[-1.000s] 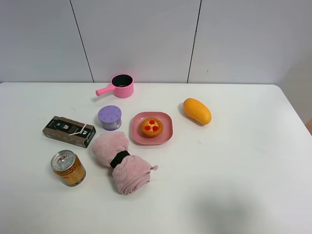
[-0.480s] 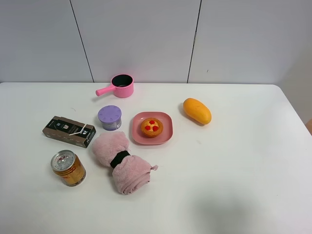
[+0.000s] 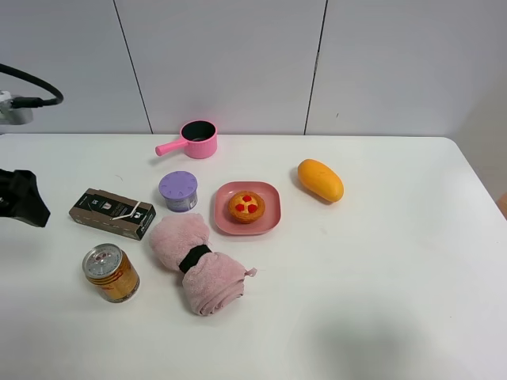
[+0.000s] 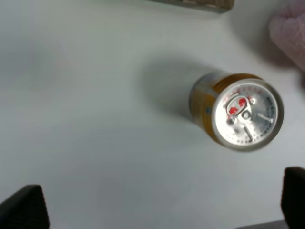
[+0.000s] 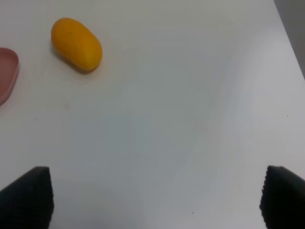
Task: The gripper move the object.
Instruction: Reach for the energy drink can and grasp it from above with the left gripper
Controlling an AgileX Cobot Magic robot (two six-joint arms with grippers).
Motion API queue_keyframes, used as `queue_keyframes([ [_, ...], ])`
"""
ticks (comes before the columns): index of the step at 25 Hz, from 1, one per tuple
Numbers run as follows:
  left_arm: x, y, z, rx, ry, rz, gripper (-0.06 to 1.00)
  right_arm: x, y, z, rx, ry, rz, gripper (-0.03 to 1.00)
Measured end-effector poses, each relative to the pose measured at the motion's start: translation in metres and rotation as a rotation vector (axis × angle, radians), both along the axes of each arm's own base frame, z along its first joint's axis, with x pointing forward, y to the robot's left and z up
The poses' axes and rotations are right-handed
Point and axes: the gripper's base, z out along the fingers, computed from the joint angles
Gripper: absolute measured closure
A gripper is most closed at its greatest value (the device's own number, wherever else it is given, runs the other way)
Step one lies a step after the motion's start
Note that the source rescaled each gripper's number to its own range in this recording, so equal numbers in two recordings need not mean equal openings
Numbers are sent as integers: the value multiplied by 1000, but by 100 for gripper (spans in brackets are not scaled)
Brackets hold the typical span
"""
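Overhead, the left gripper (image 3: pixel 20 207) juts in over the bench's left edge; the can (image 3: pixel 111 272) stands near the front-left corner. Its wrist view shows fingers (image 4: pixel 24 207) spread wide, empty, can (image 4: pixel 243 114) upright beyond. Right gripper (image 5: pixel 155 202): likewise wide, empty.

Lab setup: white table (image 3: pixel 380 301), grey panelled wall (image 3: pixel 222 63)

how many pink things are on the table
3: the pot at the back, the plate under the tart in the middle, and the rolled towel in front and left of the plate, right of the can. None appears hidden.
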Motion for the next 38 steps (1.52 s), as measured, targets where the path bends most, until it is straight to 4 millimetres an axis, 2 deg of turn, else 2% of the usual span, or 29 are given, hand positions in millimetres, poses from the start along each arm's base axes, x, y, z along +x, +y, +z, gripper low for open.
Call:
queue_keyframes([
  [5,15,-8,-9,-85,-23,-17,-5,0,0,0,0,0,0,-3],
  [10,16,-12,-11,-94,-5,-34,-5,0,0,0,0,0,0,-3],
  [13,11,-27,-17,-93,29,-103,-5,0,0,0,0,0,0,-3],
  [15,6,-45,-24,-89,35,-173,-5,0,0,0,0,0,0,-3],
  [18,2,-67,-34,-50,-12,-249,-5,0,0,0,0,0,0,-3],
  [21,-1,-78,-43,10,-67,-309,-5,0,0,0,0,0,0,-3],
  [30,-7,-80,-65,30,-104,-315,-5,0,0,0,0,0,0,-3],
  [38,4,-81,-88,90,-19,-343,-5,0,0,0,0,0,0,-3],
])
